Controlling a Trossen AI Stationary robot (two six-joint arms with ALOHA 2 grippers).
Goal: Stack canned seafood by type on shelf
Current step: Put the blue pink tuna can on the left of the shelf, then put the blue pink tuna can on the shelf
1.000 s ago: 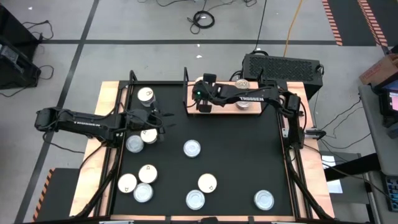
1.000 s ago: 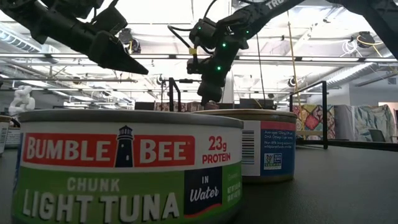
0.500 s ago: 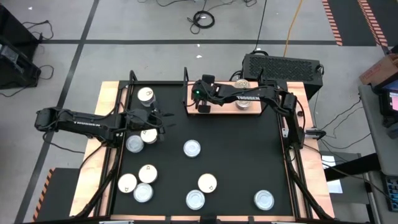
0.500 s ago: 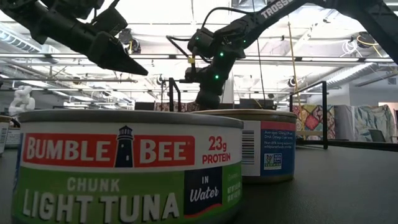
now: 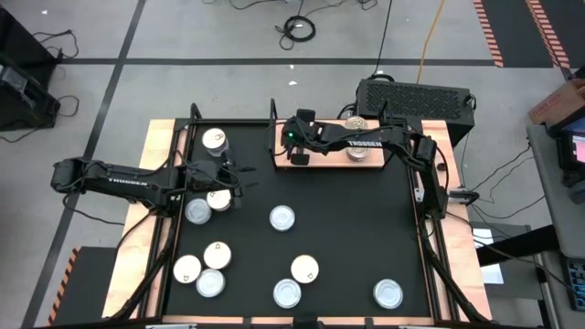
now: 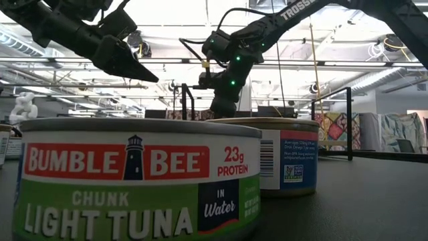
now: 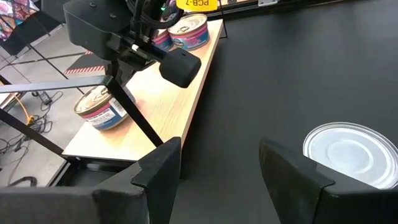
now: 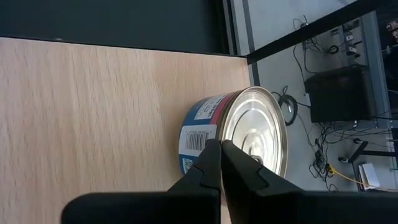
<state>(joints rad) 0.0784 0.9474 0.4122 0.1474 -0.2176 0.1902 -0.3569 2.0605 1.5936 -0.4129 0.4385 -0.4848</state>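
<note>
2 claws above tins

This looks like a robotics lab or test hall in an industrial building, not a home or shop. The floor is bare grey concrete with dark lines and striped hazard tape, and loose cables trail across it. A black box, probably a computer or power unit, sits behind the table. Across the room, high ceiling beams and bright lights show, with colourful panels along a far wall.
</note>
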